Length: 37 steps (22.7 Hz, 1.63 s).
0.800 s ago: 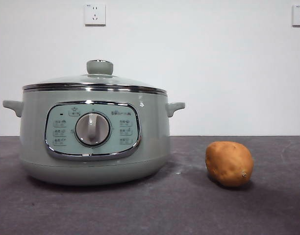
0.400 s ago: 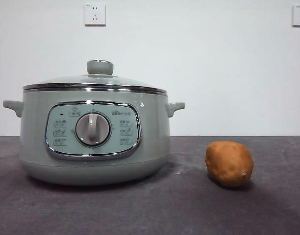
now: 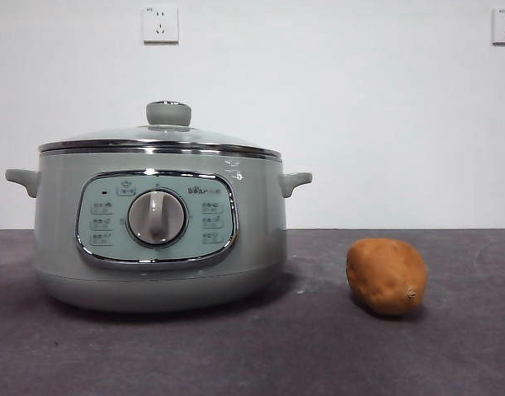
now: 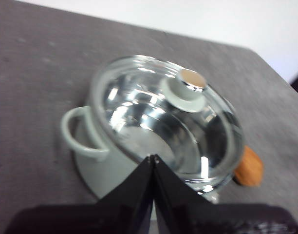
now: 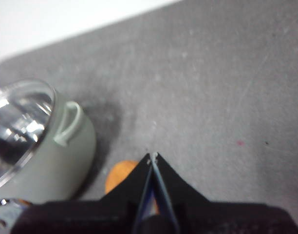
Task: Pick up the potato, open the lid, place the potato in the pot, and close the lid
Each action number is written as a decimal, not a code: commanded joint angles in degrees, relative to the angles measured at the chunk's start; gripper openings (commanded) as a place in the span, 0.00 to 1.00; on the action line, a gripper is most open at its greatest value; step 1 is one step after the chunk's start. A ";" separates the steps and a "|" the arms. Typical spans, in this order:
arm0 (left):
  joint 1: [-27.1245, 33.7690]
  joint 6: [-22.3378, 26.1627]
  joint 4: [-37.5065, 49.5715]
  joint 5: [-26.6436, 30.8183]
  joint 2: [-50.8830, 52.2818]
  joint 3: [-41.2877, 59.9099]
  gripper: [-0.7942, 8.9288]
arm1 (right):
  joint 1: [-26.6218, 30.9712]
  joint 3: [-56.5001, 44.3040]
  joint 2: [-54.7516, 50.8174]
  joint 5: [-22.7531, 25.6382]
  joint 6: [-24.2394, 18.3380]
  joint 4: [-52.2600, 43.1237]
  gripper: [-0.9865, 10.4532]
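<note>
Step one, picking up, not begun: potato [image 3: 386, 275] lies on bench [image 3: 318, 355] beside pot [image 3: 158, 235], lid [image 3: 158, 136] seated; right gripper [image 5: 152, 157] and left gripper [image 4: 153, 159] both pressed together above, so right must part and descend.

- The pot [image 3: 158, 239] has a smooth sage-green shell with a soft satin sheen (plastic or enamel cannot be told), and its control panel is framed in bright chrome.
- The lid [image 3: 158, 139] is clear, glossy glass with a polished steel rim; its knob [image 3: 167, 113] is matt green.
- The potato [image 3: 385, 275] has dull, smooth orange-brown skin with a small dark spot.
- The table [image 3: 318, 355] is a dark grey, matt, faintly speckled surface, slightly rough-looking.
- The left gripper [image 4: 154, 158] and the right gripper [image 5: 152, 156] have black, matt jaws, pressed together.
</note>
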State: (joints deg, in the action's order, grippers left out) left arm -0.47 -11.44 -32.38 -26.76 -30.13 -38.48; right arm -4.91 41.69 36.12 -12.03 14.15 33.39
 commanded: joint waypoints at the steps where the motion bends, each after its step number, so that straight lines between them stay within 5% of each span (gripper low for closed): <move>1: 0.15 4.85 -3.02 -2.95 -4.39 -4.42 0.08 | -0.04 4.96 4.48 -0.13 -5.11 4.63 0.08; 9: 0.15 9.18 -9.18 -4.85 -15.45 -14.62 0.09 | -0.04 14.88 15.10 -1.62 -9.31 16.79 0.10; 12: 0.15 9.14 -8.61 -4.76 -15.98 -14.82 0.41 | -0.04 14.88 16.15 -6.45 -9.09 16.76 0.38; 14: 0.15 8.92 -8.11 -4.74 -15.96 -14.82 0.42 | -0.17 14.88 16.57 -7.69 -9.07 16.20 0.53; 21: 0.15 8.48 -7.50 -4.74 -15.98 -14.82 0.42 | -9.25 14.95 20.48 -6.97 -6.14 14.38 0.53; 28: 0.15 8.46 -7.56 -4.72 -15.98 -14.82 0.42 | -23.85 17.05 33.05 9.31 -1.66 11.47 0.52; 33: 0.15 8.48 -7.56 -4.55 -15.98 -14.82 0.42 | -27.23 17.05 43.69 15.56 1.03 5.90 0.52; 37: 0.15 8.48 -7.98 -4.00 -15.98 -14.82 0.42 | -27.19 17.07 51.47 15.43 1.07 1.11 0.52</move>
State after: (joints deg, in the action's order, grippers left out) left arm -0.47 -3.42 -40.64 -30.61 -46.17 -53.15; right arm -32.01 58.61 87.02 3.20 14.61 34.74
